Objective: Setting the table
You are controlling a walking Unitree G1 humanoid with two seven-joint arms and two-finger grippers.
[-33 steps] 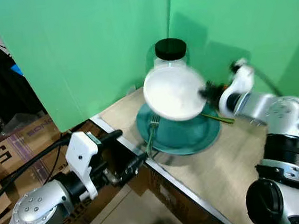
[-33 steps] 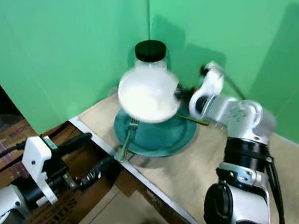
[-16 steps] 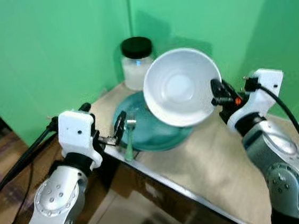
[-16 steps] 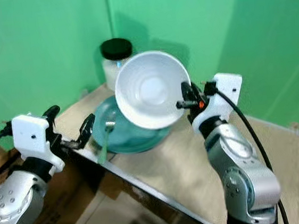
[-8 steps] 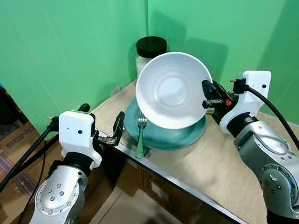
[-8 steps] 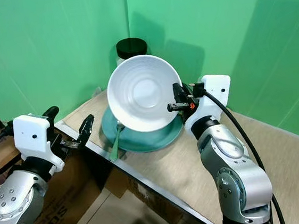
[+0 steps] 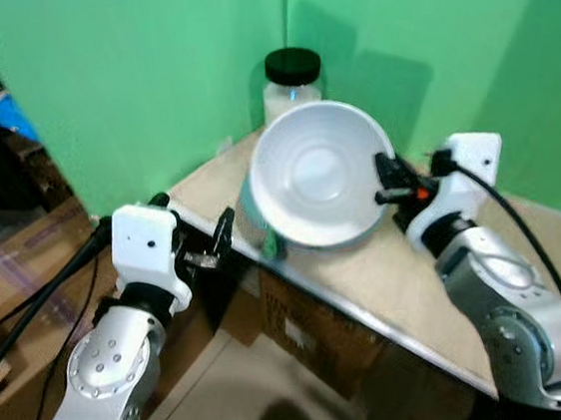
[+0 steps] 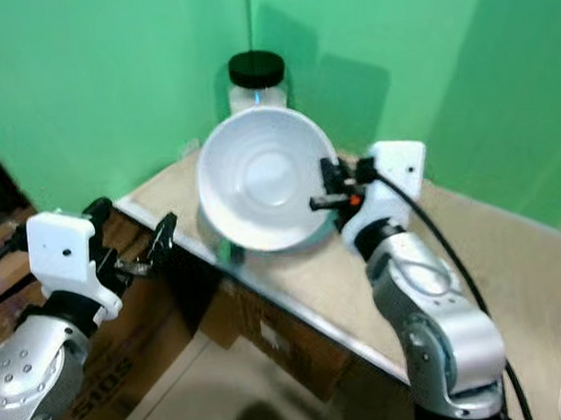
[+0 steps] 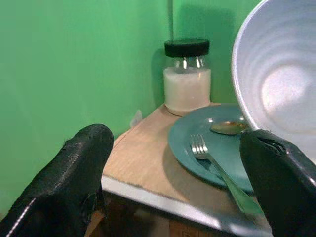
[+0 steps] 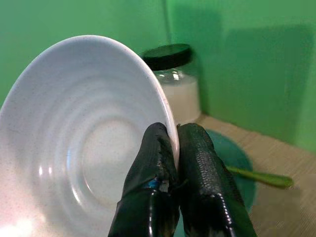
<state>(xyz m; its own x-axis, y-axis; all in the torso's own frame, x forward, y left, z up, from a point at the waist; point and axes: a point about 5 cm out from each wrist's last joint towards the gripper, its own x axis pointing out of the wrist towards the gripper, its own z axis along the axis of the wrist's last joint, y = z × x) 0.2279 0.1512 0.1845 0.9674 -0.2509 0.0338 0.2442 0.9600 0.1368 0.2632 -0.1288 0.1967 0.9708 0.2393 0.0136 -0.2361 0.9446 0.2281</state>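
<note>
Right jaws: the right gripper (image 10: 175, 148) has its two black fingers pressed together on the rim of the white bowl (image 7: 317, 174), pinching it.
Left jaws: the left gripper (image 9: 177, 190) has its fingers spread wide, with nothing between them, just off the bench's near corner.
Count: one white bowl, one teal plate (image 9: 210, 148), one green fork (image 9: 224, 180), one spoon (image 9: 228, 128), one glass jar with a black lid (image 7: 293, 85).
Bowl: held up in the air, tilted on edge with its hollow facing the camera, above the plate.
Plate: flat on the wooden bench (image 7: 407, 267), near the corner, in front of the jar; the fork lies on its near edge, the spoon farther in.
Change: half a second ago the bowl was held lower and covered less of the plate; now it sits higher and hides most of it in the head views. The whole view has also shifted.
Right arm: bent at the elbow, forearm reaching in over the bench.
Left arm: bent, wrist level with the bench edge.
</note>
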